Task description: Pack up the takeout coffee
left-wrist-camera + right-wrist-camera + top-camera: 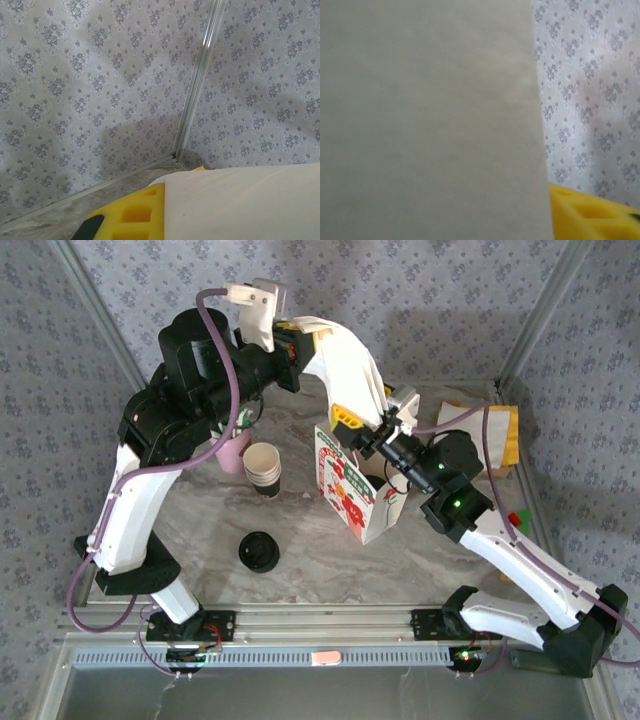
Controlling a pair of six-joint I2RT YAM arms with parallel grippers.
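Note:
A white paper bag (352,492) with red print stands mid-table, and a separate white thing is held up above it. My left gripper (297,340) is shut on the white thing's upper end. In the left wrist view the white thing (240,205) lies over a yellow finger (125,215). My right gripper (353,430) is closing on its lower end. The white thing covers most of the right wrist view, beside one yellow finger (590,215); the other finger is hidden. The takeout coffee's black lid shows in part inside the bag.
A stack of lidless beige cups (262,468) stands left of the bag, with a pink cup (232,452) behind it. A pile of black lids (260,551) lies nearer the front. Tan paper (503,440) lies at the right wall. Patterned walls close in the back.

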